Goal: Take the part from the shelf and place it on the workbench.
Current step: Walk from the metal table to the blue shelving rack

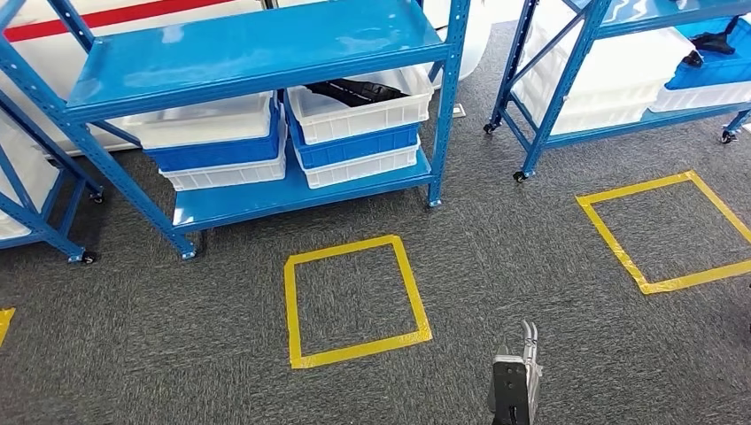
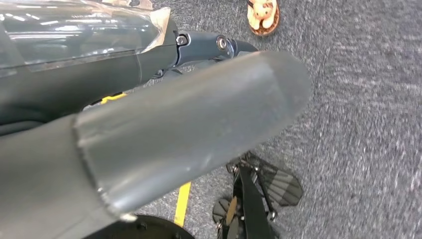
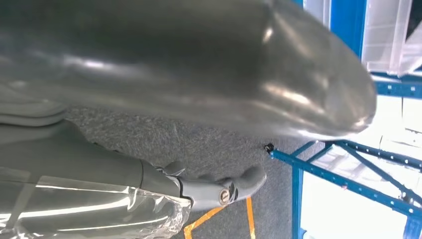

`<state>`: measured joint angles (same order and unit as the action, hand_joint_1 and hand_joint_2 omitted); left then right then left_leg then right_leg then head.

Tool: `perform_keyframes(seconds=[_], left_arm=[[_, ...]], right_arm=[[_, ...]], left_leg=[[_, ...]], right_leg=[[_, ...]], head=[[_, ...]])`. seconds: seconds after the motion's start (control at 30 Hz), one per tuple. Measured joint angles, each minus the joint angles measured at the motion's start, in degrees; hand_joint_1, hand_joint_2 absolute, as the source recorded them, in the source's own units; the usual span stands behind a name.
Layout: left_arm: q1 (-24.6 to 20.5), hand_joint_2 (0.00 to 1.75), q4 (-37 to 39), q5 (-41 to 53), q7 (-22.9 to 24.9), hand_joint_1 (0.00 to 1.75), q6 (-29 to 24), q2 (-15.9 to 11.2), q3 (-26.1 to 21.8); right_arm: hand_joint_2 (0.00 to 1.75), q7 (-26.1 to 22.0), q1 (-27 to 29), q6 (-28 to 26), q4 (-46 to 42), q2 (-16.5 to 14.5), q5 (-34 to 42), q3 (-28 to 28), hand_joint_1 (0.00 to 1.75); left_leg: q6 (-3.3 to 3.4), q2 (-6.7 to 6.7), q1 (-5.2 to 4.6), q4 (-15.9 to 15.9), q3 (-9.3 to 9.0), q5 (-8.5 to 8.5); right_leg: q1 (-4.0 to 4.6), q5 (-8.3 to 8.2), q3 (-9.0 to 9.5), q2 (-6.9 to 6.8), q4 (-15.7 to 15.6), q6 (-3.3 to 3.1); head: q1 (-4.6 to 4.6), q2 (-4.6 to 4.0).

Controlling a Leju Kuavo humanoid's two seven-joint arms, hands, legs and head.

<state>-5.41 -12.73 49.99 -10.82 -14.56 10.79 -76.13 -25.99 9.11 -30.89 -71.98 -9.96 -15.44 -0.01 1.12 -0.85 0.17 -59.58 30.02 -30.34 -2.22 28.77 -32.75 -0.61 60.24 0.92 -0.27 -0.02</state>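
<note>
blue shelf point(image 1: 248, 49) | lower deck: stacked white and blue bins point(image 1: 354, 124) | grey carpet floor point(image 1: 496, 257): yellow tape squares point(image 1: 354, 299)

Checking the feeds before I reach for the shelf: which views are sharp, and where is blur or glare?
Head view: sharp and evenly lit, the black part clear in its white bin. Left wrist view: carpet streaked with blur, the thumb close and soft. Right wrist view: thumb blurred with glare, background beyond the shelf washed out white.

No text, label, brand, number or sign can be read on the shelves, the bins, the floor or the tape.
</note>
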Motion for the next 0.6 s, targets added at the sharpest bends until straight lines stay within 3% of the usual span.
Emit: perform_keyframes(seconds=[0.07,0.17,0.23,0.33,0.37,0.4,0.43,0.5,0.53,0.6], left_arm=[[-0.2,0.00,0.0,0.1,0.0,0.00,0.0,0.1,0.0],[-0.3,0.00,0.0,0.2,0.0,0.00,0.0,0.2,0.0],[-0.2,0.00,0.0,0.2,0.0,0.00,-0.1,0.2,0.0],[-0.1,0.00,0.0,0.1,0.0,0.00,-0.2,0.0,0.0],[-0.2,0.00,0.0,0.1,0.0,0.00,-0.3,-0.1,0.0],[-0.2,0.00,0.0,0.1,0.0,0.00,-0.3,-0.2,0.0],[-0.2,0.00,0.0,0.1,0.0,0.00,-0.4,-0.3,0.0],[-0.2,0.00,0.0,0.1,0.0,0.00,-0.4,-0.2,0.0],[-0.2,0.00,0.0,0.0,0.0,0.00,-0.4,-0.1,0.0],[-0.3,0.00,0.0,0.0,0.0,0.00,-0.3,0.1,0.0]], right_arm=[[0.00,0.0,-0.3,0.0,-0.1,0.0,0.0,-0.2,0.00],[0.00,0.0,-0.1,0.0,-0.2,0.0,0.0,-0.5,0.00],[0.00,0.0,0.0,0.0,-0.2,-0.1,0.0,-0.7,0.00],[0.00,0.0,0.1,0.0,-0.2,-0.4,0.0,-0.9,0.00],[0.00,0.0,0.2,0.0,-0.2,-0.6,0.0,-1.0,0.00],[0.00,0.0,0.3,0.0,-0.2,-0.7,0.0,-1.1,0.00],[0.00,-0.1,0.3,0.0,-0.2,-0.8,0.0,-1.2,0.00],[0.00,-0.1,0.3,0.0,-0.3,-0.9,0.0,-1.3,0.00],[0.00,-0.1,0.1,0.0,-0.4,-0.9,0.0,-1.3,0.00],[0.00,-0.1,-0.1,0.0,-0.4,-0.8,0.0,-1.4,0.00]], left_leg=[[-0.48,0.51,0.34,-4.9,3.14,-0.91],[-0.58,0.71,0.40,-13.7,10.33,-3.05],[0.37,0.70,-0.10,-12.6,12.31,-1.58],[3.34,0.46,-1.95,-3.5,10.99,6.28],[4.16,0.31,-2.47,-1.3,10.27,7.92],[4.70,0.09,-2.83,0.1,9.55,8.67],[5.03,-0.01,-2.96,1.1,8.64,8.31],[5.36,-0.18,-2.72,3.4,6.01,8.20],[5.38,-0.20,-2.49,4.0,4.88,8.10],[4.91,-0.34,-2.16,4.5,3.61,7.55]], right_leg=[[0.19,0.46,1.05,0.25,-0.1,-0.59],[0.77,1.81,2.46,0.36,-0.2,-0.89],[1.14,2.99,3.94,0.52,-0.3,-1.02],[1.35,4.67,6.06,0.68,-1.1,-1.02],[1.31,5.03,6.76,0.72,-1.9,-0.88],[1.31,4.95,7.69,0.71,-2.4,-0.58],[1.39,4.64,8.66,0.65,-3.1,-0.05],[1.61,4.15,9.81,0.52,-2.9,0.58],[1.70,4.18,9.16,0.52,-1.5,0.69],[1.74,5.34,5.05,0.58,4.9,0.51]], head=[[-0.38,0.00],[-0.49,0.00],[-0.48,0.00],[-0.37,0.00],[-0.40,0.00],[-0.42,0.00],[-0.50,0.00],[-0.77,-0.01],[-0.79,-0.01],[-0.60,-0.01]])
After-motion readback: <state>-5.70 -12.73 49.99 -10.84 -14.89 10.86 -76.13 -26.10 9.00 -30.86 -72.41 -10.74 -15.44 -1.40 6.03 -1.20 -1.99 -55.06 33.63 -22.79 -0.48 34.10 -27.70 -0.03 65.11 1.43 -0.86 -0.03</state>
